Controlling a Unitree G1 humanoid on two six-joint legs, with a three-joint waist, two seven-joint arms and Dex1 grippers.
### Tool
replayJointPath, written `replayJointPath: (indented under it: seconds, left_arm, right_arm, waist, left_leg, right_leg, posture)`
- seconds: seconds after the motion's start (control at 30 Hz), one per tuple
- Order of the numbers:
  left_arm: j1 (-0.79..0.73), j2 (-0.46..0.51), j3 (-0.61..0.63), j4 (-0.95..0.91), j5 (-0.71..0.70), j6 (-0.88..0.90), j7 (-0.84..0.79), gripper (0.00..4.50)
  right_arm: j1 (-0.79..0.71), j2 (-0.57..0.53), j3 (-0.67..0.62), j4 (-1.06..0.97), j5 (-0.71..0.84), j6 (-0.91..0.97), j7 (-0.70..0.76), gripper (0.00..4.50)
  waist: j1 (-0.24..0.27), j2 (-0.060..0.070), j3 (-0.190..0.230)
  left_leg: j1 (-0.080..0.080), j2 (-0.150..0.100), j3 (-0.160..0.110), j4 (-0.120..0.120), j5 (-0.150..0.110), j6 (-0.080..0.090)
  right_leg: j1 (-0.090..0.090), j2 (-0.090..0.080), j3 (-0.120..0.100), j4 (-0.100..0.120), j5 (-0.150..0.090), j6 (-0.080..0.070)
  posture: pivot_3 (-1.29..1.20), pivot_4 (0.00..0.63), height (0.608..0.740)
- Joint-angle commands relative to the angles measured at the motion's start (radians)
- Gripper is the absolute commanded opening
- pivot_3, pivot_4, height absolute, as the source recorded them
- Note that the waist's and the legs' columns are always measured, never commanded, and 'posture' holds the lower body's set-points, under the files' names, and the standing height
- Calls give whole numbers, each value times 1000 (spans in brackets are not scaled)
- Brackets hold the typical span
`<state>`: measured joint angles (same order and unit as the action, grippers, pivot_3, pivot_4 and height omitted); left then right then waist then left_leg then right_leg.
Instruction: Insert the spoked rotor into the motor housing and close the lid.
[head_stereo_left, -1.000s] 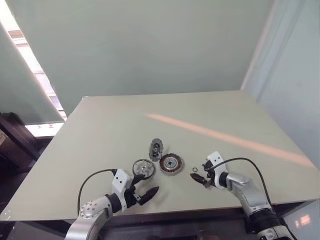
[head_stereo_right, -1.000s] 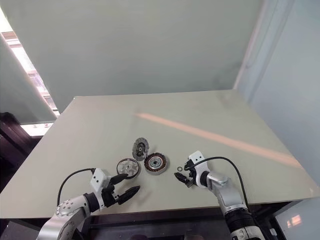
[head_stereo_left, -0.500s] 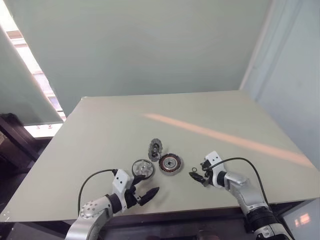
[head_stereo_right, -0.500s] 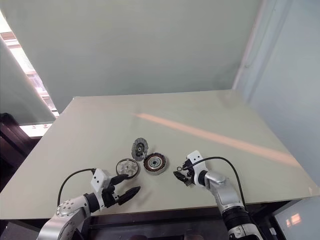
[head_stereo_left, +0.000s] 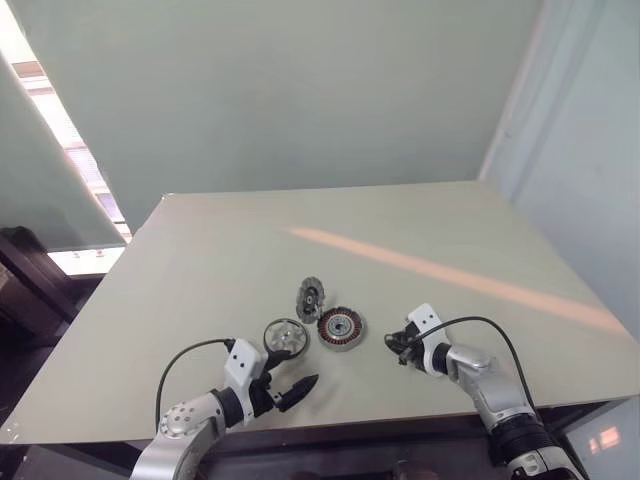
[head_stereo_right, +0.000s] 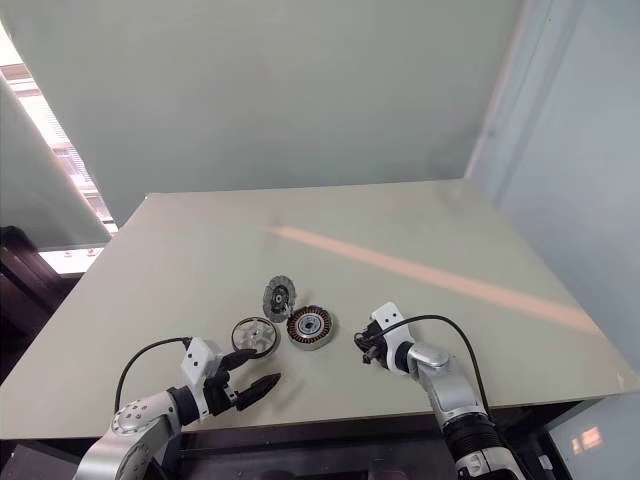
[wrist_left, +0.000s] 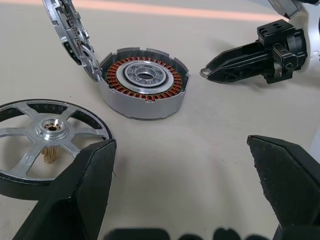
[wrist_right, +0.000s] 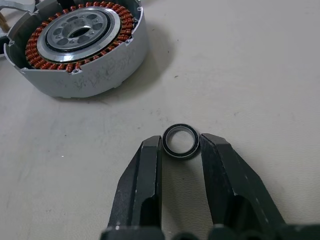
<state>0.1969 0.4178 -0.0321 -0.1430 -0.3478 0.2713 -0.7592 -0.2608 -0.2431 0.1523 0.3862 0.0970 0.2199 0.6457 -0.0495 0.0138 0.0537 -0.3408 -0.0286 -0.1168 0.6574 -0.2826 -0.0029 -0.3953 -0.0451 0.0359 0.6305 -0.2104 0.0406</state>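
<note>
- Copper-orange windings ring the silver-grey centre of the motor housing (wrist_right: 80, 45), which lies flat on the pale tabletop (head_stereo_left: 400, 220) near its front edge, roughly between the two arms.
- Silver-grey and toothed at its edge, the lid (head_stereo_left: 311, 298) stands tilted up at the housing's far-left side; in the left wrist view it leans against the housing wall, touching it at the rim.
- Shiny silver, the spoked rotor (wrist_left: 47, 137) lies flat on the tabletop just left of the housing and apart from it, with its hub facing up and a small brass-coloured pinion beneath it.
- Left gripper (head_stereo_left: 290, 378) hovers just in front of the rotor with its jaws spread wide and nothing between them; one finger (wrist_left: 75, 192) sits near the rotor's rim.
- Right gripper (wrist_right: 181, 150) is to the right of the housing, low over the tabletop, its jaws drawn in around a small dark metal ring (wrist_right: 180, 141) that lies flat on the surface.
- Both fingertips appear to touch the ring's outer edge, though whether they are truly pinching it is hard to say from this angle.
- Ring and housing are near each other but not touching.
</note>
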Motion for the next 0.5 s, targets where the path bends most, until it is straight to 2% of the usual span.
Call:
replayJointPath:
  seconds: [0.03, 0.27, 0.5]
  left_arm:
    - [-14, 4, 4, -21, 3, -18, 0, 4500]
    - [-13, 1, 25, -8, -1, -41, 7, 4500]
    - [-20, -8, 35, 5, -5, -76, 16, 4500]
  right_arm:
    - [-21, 3, -30, -63, 17, 21, -23, 803]
    - [-57, 4, -37, -230, 51, 143, -25, 803]
    - [-120, 38, 17, -270, 29, 227, -47, 803]
  waist:
    - [0, 0, 0]
    - [0, 0, 0]
    - [0, 0, 0]
  left_leg:
    - [0, 0, 0, 0, 0, 0]
    - [0, 0, 0, 0, 0, 0]
    - [0, 0, 0, 0, 0, 0]
  right_leg:
    - [0, 0, 0, 0, 0, 0]
    - [-1, 0, 0, 0, 0, 0]
    - [-1, 0, 0, 0, 0, 0]
  posture:
    - [0, 0, 740]
    - [0, 0, 740]
    - [0, 0, 740]
